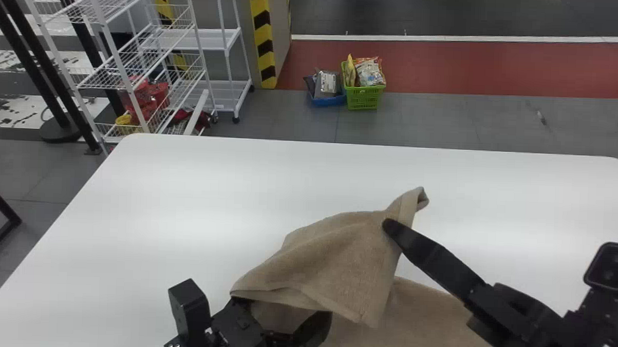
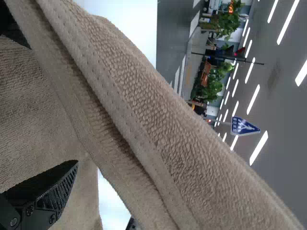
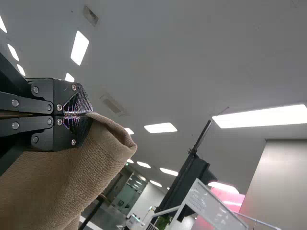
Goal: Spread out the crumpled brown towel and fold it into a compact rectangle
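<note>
The brown towel point(image 1: 332, 251), nubby with a flat stitched hem point(image 2: 125, 124), hangs tent-like from the pinching right gripper point(image 1: 391, 226) over the smooth white table point(image 1: 184, 200), which stretches beyond its edges, while the left gripper point(image 1: 284, 316) beneath seems spread wide.

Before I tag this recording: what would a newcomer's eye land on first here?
First, the crumpled brown cloth towel, a bunched part pinched in the robot's black right gripper over the white, round-cornered table. Then the black left gripper, open by the towel's left part.
</note>
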{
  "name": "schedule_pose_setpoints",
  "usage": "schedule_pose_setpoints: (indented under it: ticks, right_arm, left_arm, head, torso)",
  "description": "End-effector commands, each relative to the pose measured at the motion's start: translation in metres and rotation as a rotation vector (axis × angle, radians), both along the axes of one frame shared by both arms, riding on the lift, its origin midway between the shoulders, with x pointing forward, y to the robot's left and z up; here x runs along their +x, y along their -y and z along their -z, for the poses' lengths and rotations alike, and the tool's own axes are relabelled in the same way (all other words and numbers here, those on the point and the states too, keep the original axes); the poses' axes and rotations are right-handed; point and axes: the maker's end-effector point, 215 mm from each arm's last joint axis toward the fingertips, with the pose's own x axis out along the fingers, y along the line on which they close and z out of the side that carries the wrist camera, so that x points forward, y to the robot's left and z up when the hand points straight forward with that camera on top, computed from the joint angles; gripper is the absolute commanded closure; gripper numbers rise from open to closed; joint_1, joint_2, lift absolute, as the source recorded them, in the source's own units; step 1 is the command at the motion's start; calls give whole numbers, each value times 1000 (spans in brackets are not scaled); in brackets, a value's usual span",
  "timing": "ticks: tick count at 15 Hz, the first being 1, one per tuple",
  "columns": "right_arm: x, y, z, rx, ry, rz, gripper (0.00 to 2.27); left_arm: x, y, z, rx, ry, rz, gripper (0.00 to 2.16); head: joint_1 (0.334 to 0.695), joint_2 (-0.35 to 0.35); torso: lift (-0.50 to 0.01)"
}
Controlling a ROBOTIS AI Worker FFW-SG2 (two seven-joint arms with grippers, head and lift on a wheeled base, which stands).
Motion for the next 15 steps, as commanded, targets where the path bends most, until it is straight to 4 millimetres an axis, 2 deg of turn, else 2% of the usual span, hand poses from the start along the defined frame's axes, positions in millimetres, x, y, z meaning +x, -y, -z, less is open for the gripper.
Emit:
schedule_pose_setpoints:
  ticks: [1,4,6,10,15]
  right_arm:
    - [-14,23,14,-14,-65,-5,1217]
    - [-14,42,19,-10,-95,12,1217]
    - [-8,60,14,11,-94,39,1217]
    - [-1,68,14,13,-118,26,1217]
    - [15,68,4,0,-94,20,1217]
  left_arm:
    - [0,1,1,3,0,-1,103]
    - [-2,5,3,14,-1,11,103]
    - [-3,10,5,27,-1,22,103]
    - [-17,17,2,18,2,110,83]
    - [-47,3,-19,4,51,342,76]
  head:
    - [695,80]
    - [695,37]
    - [695,14]
    - [695,-43]
    - [695,-63]
  torso:
    - [-127]
    - [-127]
    - [-127]
    - [-127]
    - [-127]
